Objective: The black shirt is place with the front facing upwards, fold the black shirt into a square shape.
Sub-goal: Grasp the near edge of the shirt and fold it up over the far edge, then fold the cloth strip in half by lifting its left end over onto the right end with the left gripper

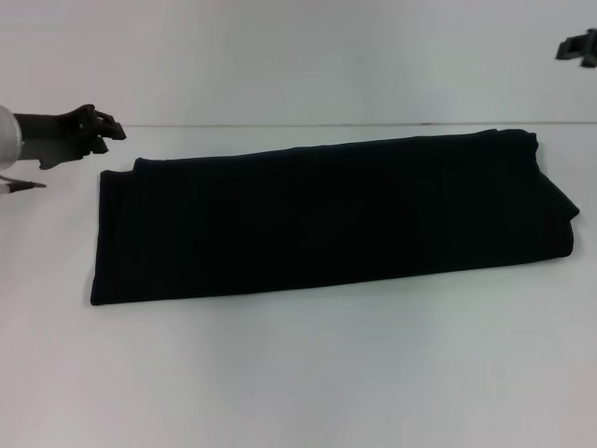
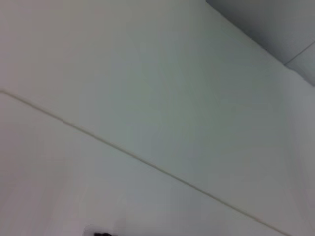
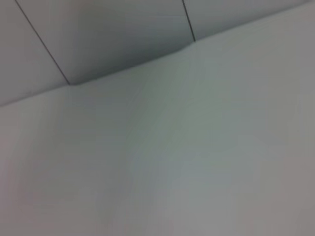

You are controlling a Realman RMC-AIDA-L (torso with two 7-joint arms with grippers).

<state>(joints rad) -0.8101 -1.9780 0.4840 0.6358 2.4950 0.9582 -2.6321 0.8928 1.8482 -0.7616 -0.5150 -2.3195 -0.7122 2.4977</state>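
The black shirt [image 1: 326, 215] lies on the white table [image 1: 298, 373] as a long folded band running from left to right, with only plain black cloth showing. My left gripper [image 1: 104, 131] hovers above the table just beyond the band's far left corner, touching nothing. My right gripper [image 1: 580, 47] is raised high at the far right, well clear of the cloth. Both wrist views show only white surface and wall.
White tabletop surrounds the shirt, with a wide bare strip toward the front edge. A plain wall [image 1: 298, 56] rises behind the table's far edge. A thin pointed part of the left arm [image 1: 23, 186] sticks out at the far left.
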